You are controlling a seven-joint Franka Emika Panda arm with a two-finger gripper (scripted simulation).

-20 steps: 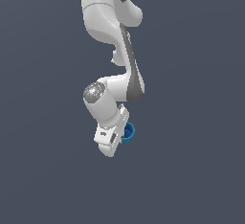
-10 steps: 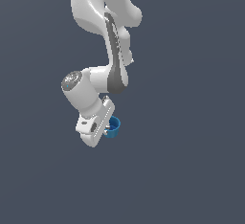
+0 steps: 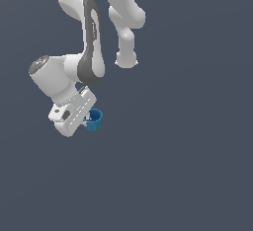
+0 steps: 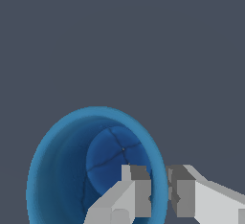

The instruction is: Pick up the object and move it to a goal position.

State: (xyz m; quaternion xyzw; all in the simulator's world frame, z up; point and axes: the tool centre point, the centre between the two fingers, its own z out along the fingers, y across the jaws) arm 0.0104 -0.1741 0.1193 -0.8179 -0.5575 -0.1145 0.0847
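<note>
At the exterior view's lower left, the white two-fingered tool (image 3: pixel 88 120) is pinching the wall of the small bright blue hollow cup (image 3: pixel 94 120), one finger inside; it appears light, rigid, possibly slippery.

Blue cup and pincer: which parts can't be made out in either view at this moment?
- Exterior view: the white pincer body hides part of the blue cup; the fingertips are too small to tell apart.
- Wrist view: the blue cup is cut off by the picture's edge, and one finger covers part of its inside.
- Wrist view: the fingers straddle the cup wall, but the contact itself is hidden.
- No goal marker shows in either view.
</note>
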